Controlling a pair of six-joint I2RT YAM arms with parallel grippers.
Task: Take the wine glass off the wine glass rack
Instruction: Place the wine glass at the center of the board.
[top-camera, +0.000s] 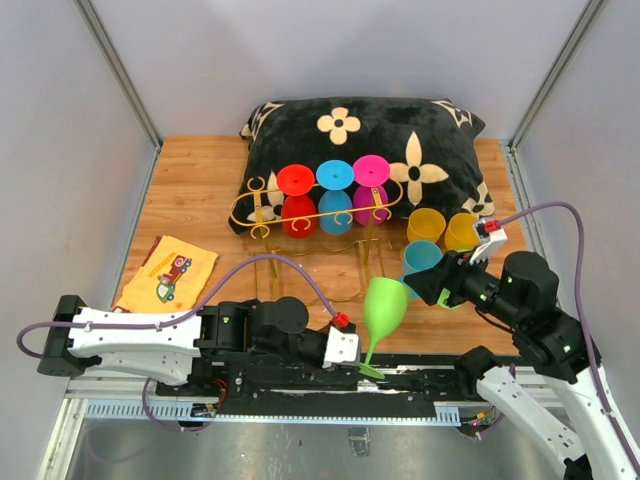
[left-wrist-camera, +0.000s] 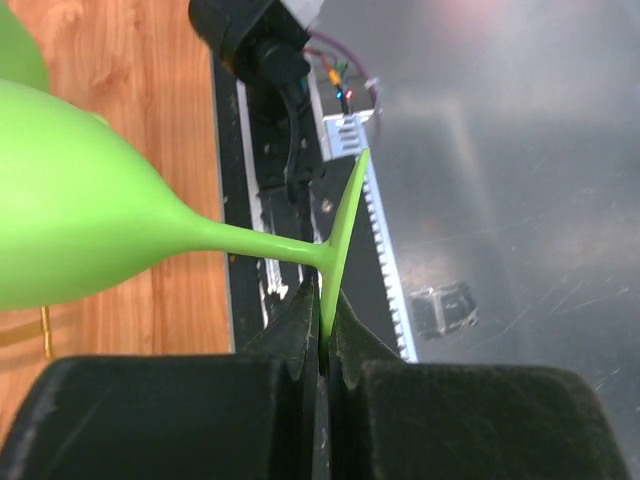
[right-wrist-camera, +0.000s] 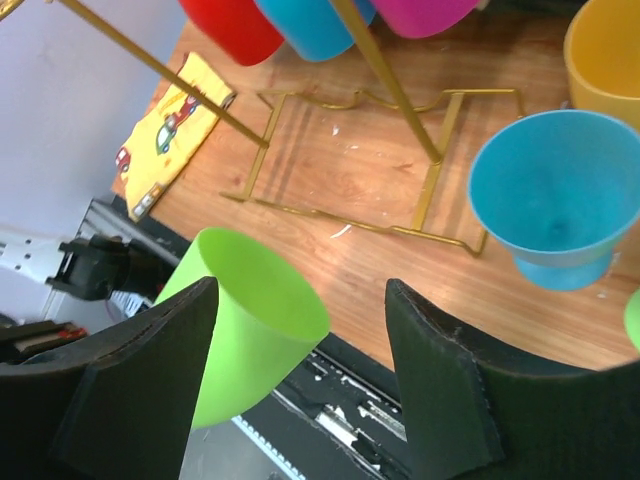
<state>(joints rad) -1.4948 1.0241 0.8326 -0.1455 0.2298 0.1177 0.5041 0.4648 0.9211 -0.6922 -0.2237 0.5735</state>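
Left wrist shows my left gripper (left-wrist-camera: 322, 345) pinching the green wine glass (left-wrist-camera: 90, 220) by its foot, off the wine glass rack (top-camera: 252, 210); right gripper (right-wrist-camera: 300, 310) open, only set-down left.

Open wood (top-camera: 190, 190) left of the wine glass rack (top-camera: 262, 212); blue cup (top-camera: 422, 258) close beside its right.

My left arm (top-camera: 150, 335) lies low, stretched out to the right, nearly horizontal. The left gripper (top-camera: 366, 366) is pinched tight on the foot of the green wine glass (top-camera: 385, 305) — in the wrist view both fingers (left-wrist-camera: 290, 340) press flat against the thin disc, no gap. My right arm (top-camera: 545, 335) comes up from the right side with the elbow bent and the forearm aimed left toward the middle. The right gripper (top-camera: 418, 285) has its jaws spread wide apart — not clamped on anything.
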